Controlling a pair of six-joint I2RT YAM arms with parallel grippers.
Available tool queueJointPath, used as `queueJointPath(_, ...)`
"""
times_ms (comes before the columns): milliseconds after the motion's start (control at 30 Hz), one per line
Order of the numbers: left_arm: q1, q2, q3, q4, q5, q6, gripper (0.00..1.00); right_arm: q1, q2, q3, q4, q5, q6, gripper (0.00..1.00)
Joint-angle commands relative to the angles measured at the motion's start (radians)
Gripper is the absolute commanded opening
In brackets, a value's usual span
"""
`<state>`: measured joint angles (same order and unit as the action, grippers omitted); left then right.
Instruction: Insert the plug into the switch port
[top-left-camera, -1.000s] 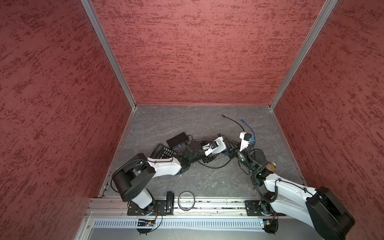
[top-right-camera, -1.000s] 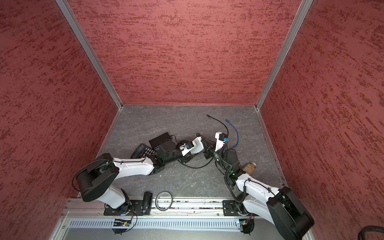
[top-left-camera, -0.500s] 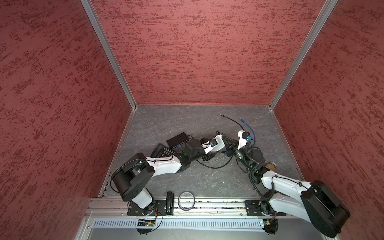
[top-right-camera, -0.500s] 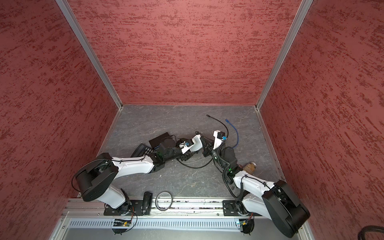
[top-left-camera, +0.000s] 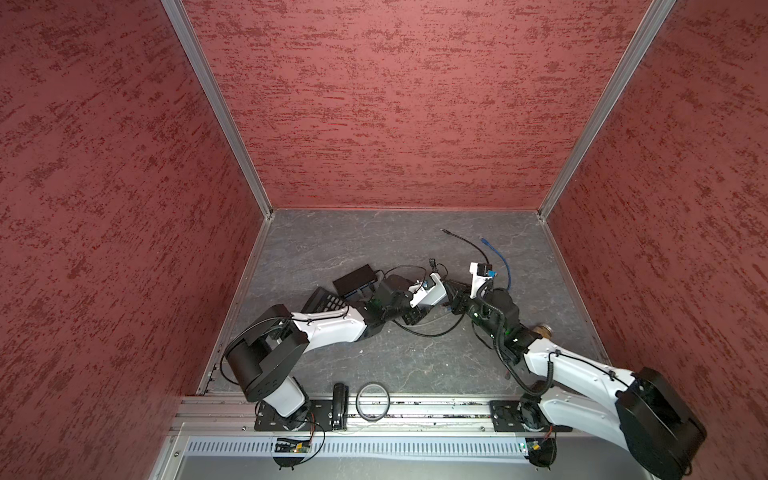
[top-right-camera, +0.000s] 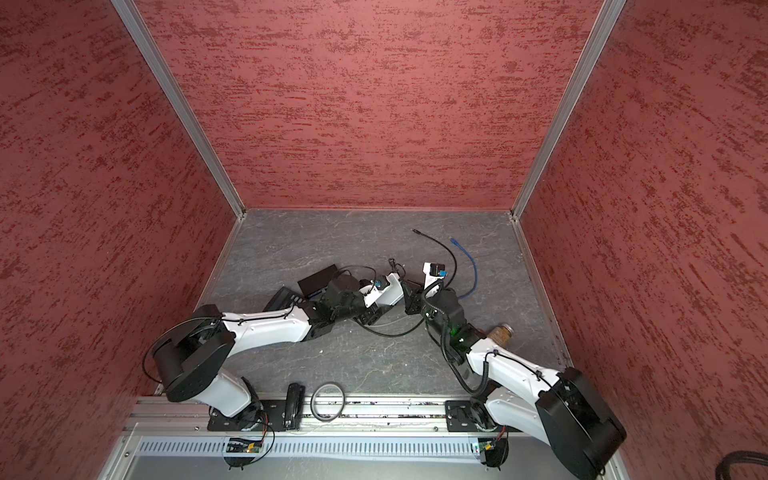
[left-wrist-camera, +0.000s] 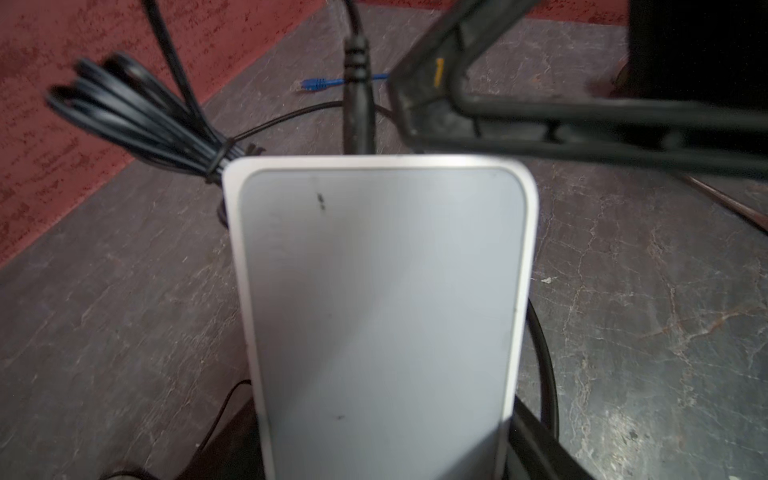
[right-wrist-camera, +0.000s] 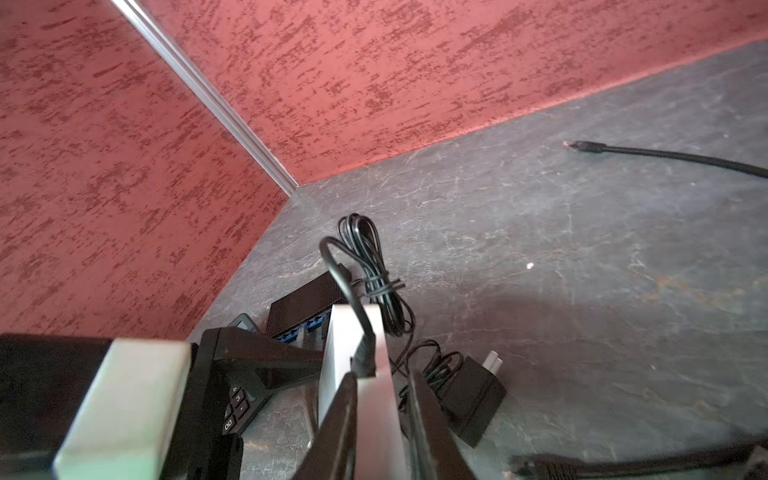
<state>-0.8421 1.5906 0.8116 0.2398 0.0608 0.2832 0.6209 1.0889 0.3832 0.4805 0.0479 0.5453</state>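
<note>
- Right gripper (right-wrist-camera: 382, 399): jaws parted, one finger either side of the white switch's (left-wrist-camera: 382, 311) end edge; clamped on nothing.
- Plug (right-wrist-camera: 365, 353): black, standing in that edge just past the fingertips; depth of seating cannot be told.
- Left gripper (left-wrist-camera: 380, 453): clenched on the opposite end of the switch, about mid-worktop (top-left-camera: 374, 249).
- Tied cord bundle (right-wrist-camera: 374, 266) and black adapter (right-wrist-camera: 473, 399): just beside the switch.
- Blue cable (top-left-camera: 498, 262) and black cable (top-left-camera: 465, 243): toward the back right corner.

Both top views are evenly and softly lit, sharp throughout. In the left wrist view the white switch (left-wrist-camera: 382, 316) is blurred and crossed by a diagonal shadow; the bundled cable (left-wrist-camera: 137, 112) is smeared.
</note>
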Motion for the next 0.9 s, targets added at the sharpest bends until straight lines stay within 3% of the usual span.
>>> queueJointPath(0, 0.004, 0.009, 0.074, -0.079, -0.031, -0.085, 0.07, 0.006, -0.025, 0.030, -0.226, 0.036, 0.009, 0.31)
queueJointPath(200, 0.021, 0.041, 0.101, -0.273, -0.057, -0.155, 0.07, -0.010, -0.116, 0.083, -0.394, 0.099, -0.072, 0.44)
queueJointPath(467, 0.035, 0.073, 0.104, -0.397, -0.018, -0.204, 0.10, -0.075, -0.147, 0.193, -0.572, 0.094, -0.272, 0.53)
queueJointPath(667, 0.034, 0.112, 0.136, -0.482, 0.009, -0.226, 0.12, -0.146, -0.033, 0.290, -0.626, -0.006, -0.434, 0.52)
queueJointPath(867, 0.035, 0.159, 0.187, -0.573, 0.030, -0.236, 0.14, -0.156, 0.014, 0.252, -0.519, -0.161, -0.644, 0.53)
